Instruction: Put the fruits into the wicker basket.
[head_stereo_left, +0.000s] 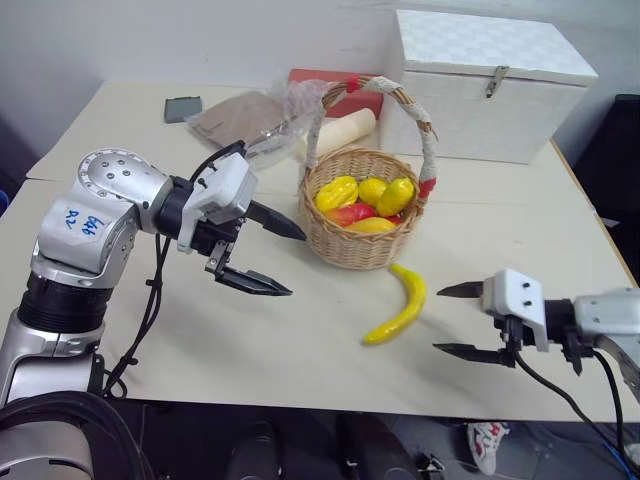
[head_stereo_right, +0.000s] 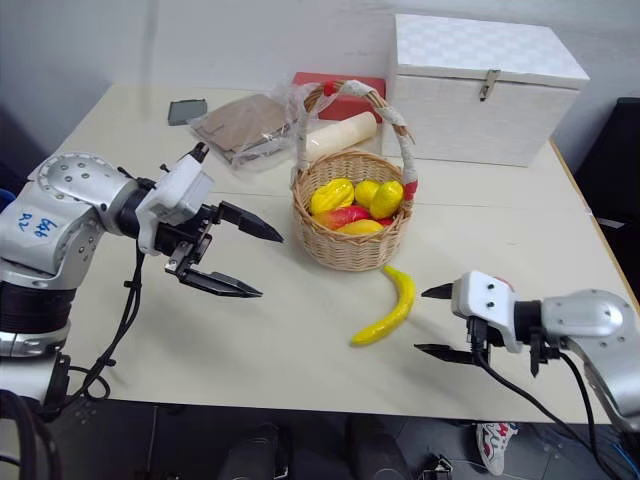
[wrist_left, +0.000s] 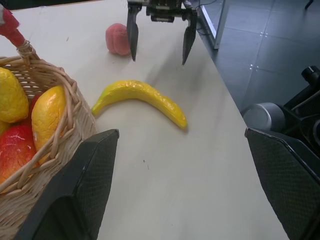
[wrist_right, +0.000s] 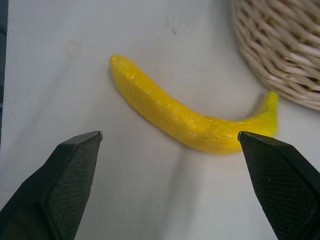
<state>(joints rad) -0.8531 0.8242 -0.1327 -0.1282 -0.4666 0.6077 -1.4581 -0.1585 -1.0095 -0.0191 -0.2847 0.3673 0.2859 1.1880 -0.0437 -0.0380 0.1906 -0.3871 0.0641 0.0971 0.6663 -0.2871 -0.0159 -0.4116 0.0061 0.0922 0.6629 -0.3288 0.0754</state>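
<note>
Right wrist view: banana (wrist_right: 190, 120) flat on the surface (wrist_right: 60, 60), just beside the wicker basket (wrist_right: 280, 45), stem end nearly at the weave, framed between the wide-spread fingers (wrist_right: 65, 180) of the right gripper (head_stereo_left: 458, 320), nothing held. Basket already loaded with yellow and red fruits (head_stereo_left: 362, 203). Left wrist view: pinkish peach (wrist_left: 118, 39) loose on the surface beyond the banana, near the right gripper. Left gripper (head_stereo_left: 268, 255) on the basket's other side, fingers spread, empty. Step in hand, likely: lining up on the banana. Next move calls for lowering astride its middle, closing, then lifting over the rim without catching the arched handle (head_stereo_left: 428, 140).
</note>
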